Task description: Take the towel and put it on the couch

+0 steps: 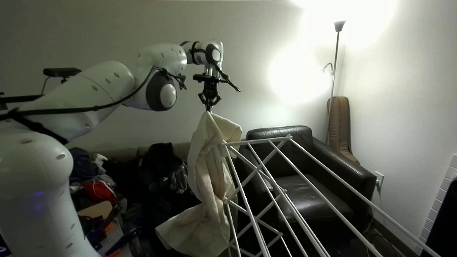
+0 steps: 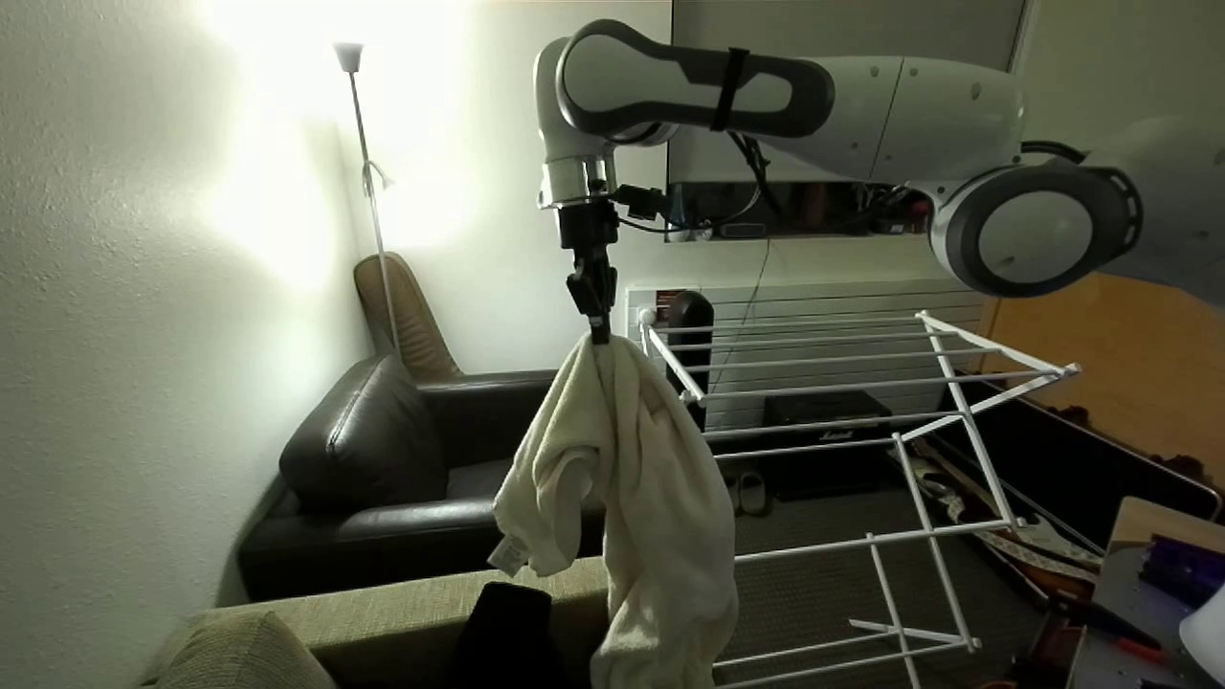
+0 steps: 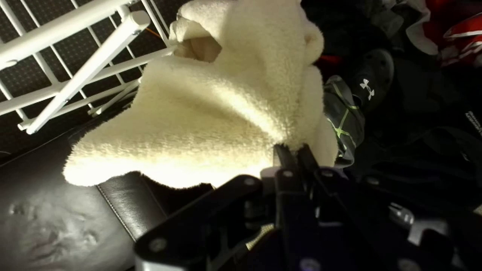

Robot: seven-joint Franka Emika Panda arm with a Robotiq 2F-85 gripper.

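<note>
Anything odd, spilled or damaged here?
No spill or damage shows. At left in an exterior view, the clothes pile looks untidy, red, white and dark pieces jumbled together. The towel bunched in the gripper fits the task.

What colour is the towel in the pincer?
The towel is plain cream, best seen in an exterior view.

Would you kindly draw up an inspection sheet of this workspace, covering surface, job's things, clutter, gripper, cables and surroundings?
Surface: couch, only partly in view.
Job's things: towel, cream, hanging bunched beside the drying rack; whether they touch cannot be told.
Clutter: pile of clothes, dark and red pieces mixed.
Gripper: pointing down, jaws shut on the upper part of the towel.
Cables: black cable along the arm, apart from the towel.
Surroundings: lit floor lamp, black armchair, brown case in the corner.
</note>
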